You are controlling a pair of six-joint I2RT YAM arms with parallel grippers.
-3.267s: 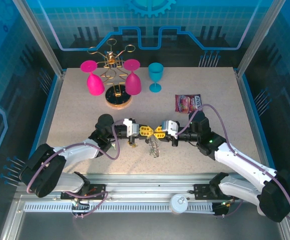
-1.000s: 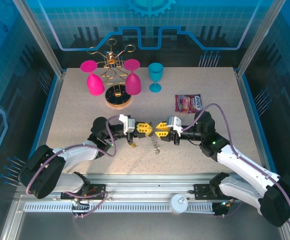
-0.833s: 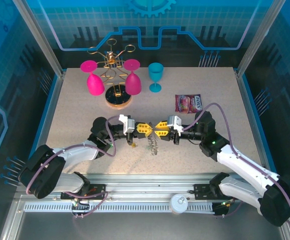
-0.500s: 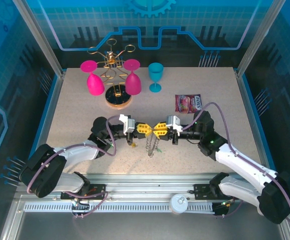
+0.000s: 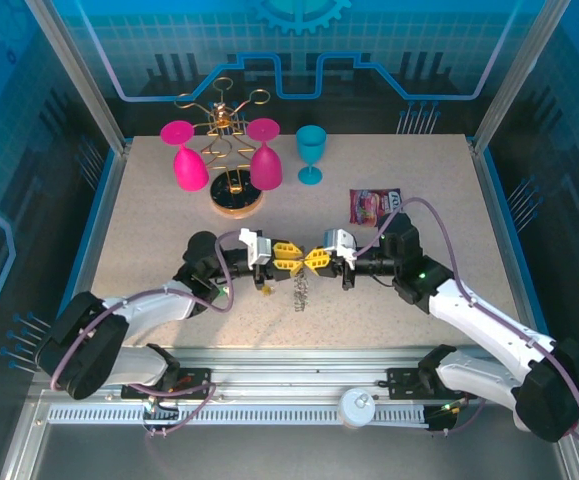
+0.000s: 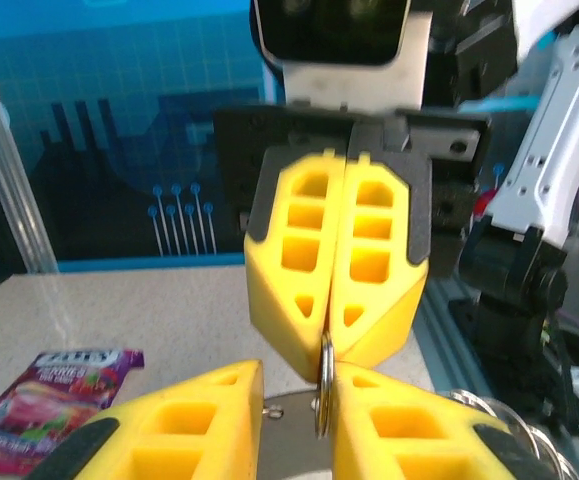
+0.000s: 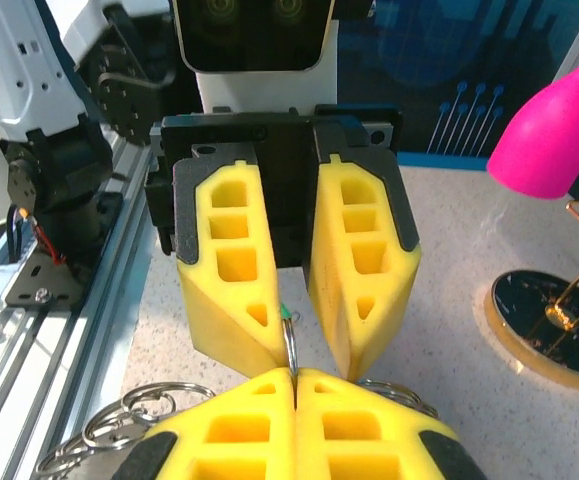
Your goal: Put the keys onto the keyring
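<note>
Keyring [image 7: 290,348] stands edge-on, pinched tight in the right gripper [image 7: 295,376]; left gripper [image 6: 297,385] meets it nose-to-nose, jaws cracked open, just straddling the same rim

Speckled beige table [image 5: 149,220] inside a booth, with blue translucent wall panels [image 5: 299,60] at the back and both sides, printed with a grid, circuit lines and a gear. 2 slanted aluminium posts [image 5: 79,75] stand at the back corners, a blue strip [image 5: 97,235] edges the tabletop, and a slotted metal rail [image 5: 269,412] runs along the near edge. Light is even and bluish, with soft shadows on the table.
</note>
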